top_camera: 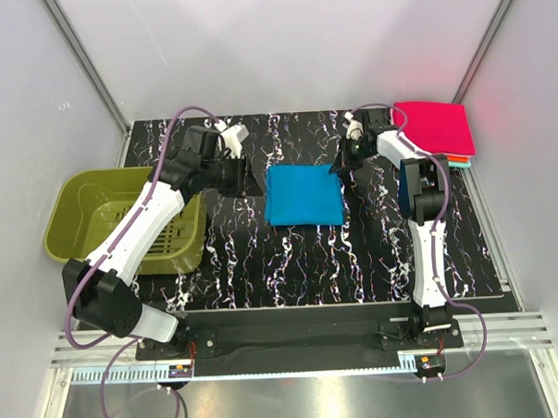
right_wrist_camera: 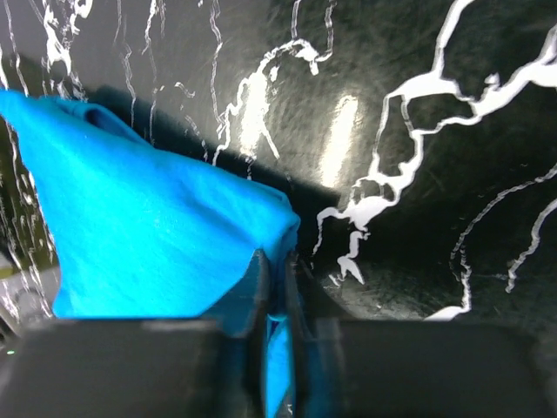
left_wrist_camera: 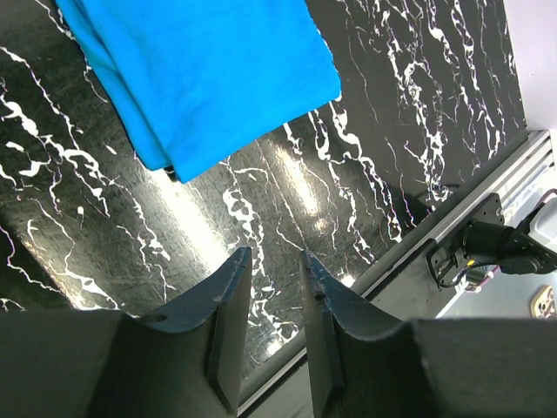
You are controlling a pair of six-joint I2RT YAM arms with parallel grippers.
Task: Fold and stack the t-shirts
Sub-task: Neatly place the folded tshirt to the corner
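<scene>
A bright blue t-shirt (top_camera: 302, 195) lies folded into a rectangle at the middle of the black marbled table. My right gripper (top_camera: 337, 169) is at its far right corner; the wrist view shows the gripper (right_wrist_camera: 277, 261) shut on the blue cloth (right_wrist_camera: 148, 235), a bunched edge pinched between the fingers. Left of the shirt hangs my left gripper (top_camera: 250, 178), just off its left edge. Its jaws (left_wrist_camera: 274, 257) stand partly open over bare table with nothing between them, the blue shirt (left_wrist_camera: 200, 78) beyond the tips. A magenta-pink t-shirt (top_camera: 433, 126) tops a folded stack at the far right, orange and teal edges (top_camera: 458, 160) showing beneath.
An olive-green plastic basket (top_camera: 84, 194) stands at the left edge of the table, under the left arm. A metal rail (left_wrist_camera: 487, 174) runs along the table's border. White walls close in the back and both sides.
</scene>
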